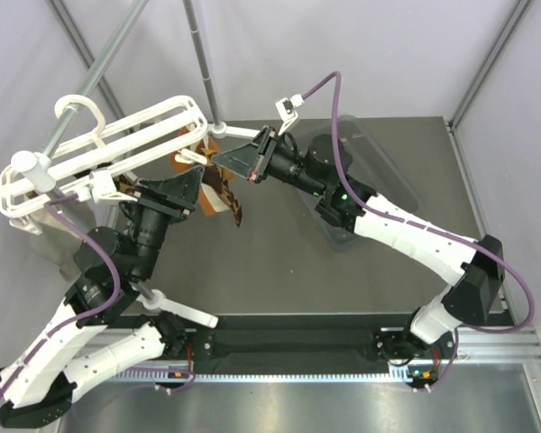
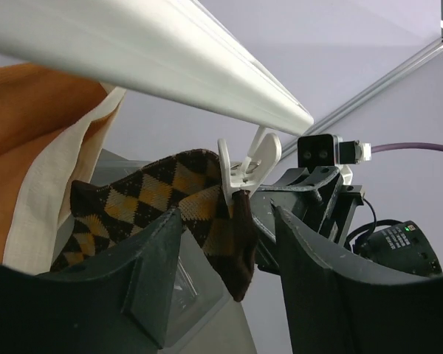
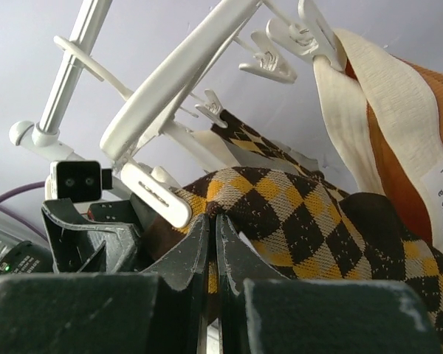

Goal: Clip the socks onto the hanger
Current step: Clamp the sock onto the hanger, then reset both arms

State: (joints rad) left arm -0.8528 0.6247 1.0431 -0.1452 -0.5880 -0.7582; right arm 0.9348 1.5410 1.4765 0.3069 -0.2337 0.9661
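While my right jaws are squeezed tight on the sock (image 3: 280, 214), it hangs in the air under the hanger (image 1: 153, 122), right at a little white clip (image 2: 240, 173). My left jaws are wide apart, with the clip and the sock's dark end just past them. I think the clip bites only a small bit of sock. If I let go too soon, or tug, the sock may slip out and fall to the desk (image 1: 298, 271). A bump could swing the hanger too.
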